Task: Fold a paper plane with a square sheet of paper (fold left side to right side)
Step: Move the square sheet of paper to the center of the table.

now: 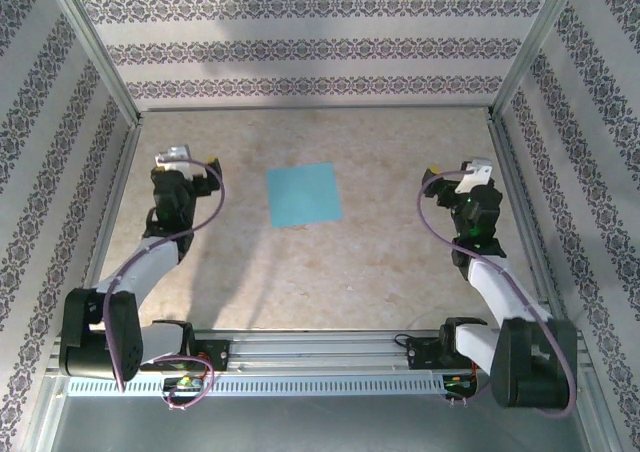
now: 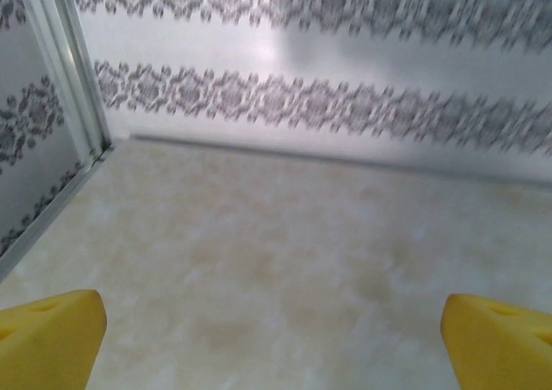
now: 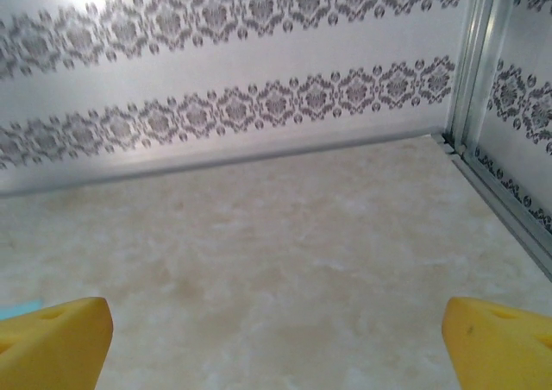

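square sheet of paper (image 1: 304,194) flat between patterned walls (image 1: 320,47).

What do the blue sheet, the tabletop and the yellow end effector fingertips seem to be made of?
Square sheet: thin matte paper, lying flat, uniform turquoise. Tabletop: mottled beige, marble-look, probably laminate or vinyl. Yellow fingertips: matte, smooth-edged, likely plastic or rubber.

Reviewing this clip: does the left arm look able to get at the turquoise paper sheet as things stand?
Probably yes: the square sheet of paper lies flat on the bare table beside the open left gripper, with nothing between them.
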### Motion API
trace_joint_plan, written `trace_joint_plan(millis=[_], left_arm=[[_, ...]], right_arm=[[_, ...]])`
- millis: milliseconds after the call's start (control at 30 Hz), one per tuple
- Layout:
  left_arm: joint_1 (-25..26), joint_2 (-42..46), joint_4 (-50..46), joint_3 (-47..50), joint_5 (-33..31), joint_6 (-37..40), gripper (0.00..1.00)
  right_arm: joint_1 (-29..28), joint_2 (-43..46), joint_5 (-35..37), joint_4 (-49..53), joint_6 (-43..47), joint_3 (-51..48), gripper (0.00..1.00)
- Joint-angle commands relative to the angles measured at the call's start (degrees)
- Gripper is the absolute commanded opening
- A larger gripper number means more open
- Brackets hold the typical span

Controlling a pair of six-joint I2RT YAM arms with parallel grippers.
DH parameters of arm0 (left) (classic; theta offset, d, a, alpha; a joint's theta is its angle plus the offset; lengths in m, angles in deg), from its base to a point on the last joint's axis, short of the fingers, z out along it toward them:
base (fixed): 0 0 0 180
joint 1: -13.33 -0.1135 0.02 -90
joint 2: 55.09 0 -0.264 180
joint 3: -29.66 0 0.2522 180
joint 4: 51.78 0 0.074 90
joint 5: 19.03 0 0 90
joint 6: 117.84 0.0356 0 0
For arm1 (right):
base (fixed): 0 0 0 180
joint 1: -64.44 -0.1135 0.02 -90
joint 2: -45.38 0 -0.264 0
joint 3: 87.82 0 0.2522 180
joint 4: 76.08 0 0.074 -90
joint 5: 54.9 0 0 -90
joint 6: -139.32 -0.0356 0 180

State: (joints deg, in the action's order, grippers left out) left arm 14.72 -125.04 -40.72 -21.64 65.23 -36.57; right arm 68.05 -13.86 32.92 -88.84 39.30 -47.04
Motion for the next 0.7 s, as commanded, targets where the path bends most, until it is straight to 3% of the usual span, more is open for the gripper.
trace_joint_plan(millis=[0,67,167,367,667], left_arm=[[-0.47,-0.98,-18.17,-4.84,6.07,-14.21,1.00],[-0.08,-2.69,-19.59,-6.23,11.35,-20.77,1.00],[3.23,-7.02,-21.87,-9.31,17.29,-24.57,1.00],[14.12,-20.42,-30.06,-22.18,21.10,-24.67,1.00],[23.44,-39.95,-36.83,-40.69,23.25,-24.23,1.00]], right_arm=[[0.50,4.60,-2.65,15.13,-7.90,1.90,0.98],[0.63,7.00,-5.52,19.16,-11.98,2.64,0.98],[0.78,8.17,-10.78,23.02,-17.72,3.66,0.98],[0.77,4.04,-24.71,24.23,-25.33,6.22,0.98],[0.78,-1.14,-29.11,23.93,-26.16,7.43,0.95]])
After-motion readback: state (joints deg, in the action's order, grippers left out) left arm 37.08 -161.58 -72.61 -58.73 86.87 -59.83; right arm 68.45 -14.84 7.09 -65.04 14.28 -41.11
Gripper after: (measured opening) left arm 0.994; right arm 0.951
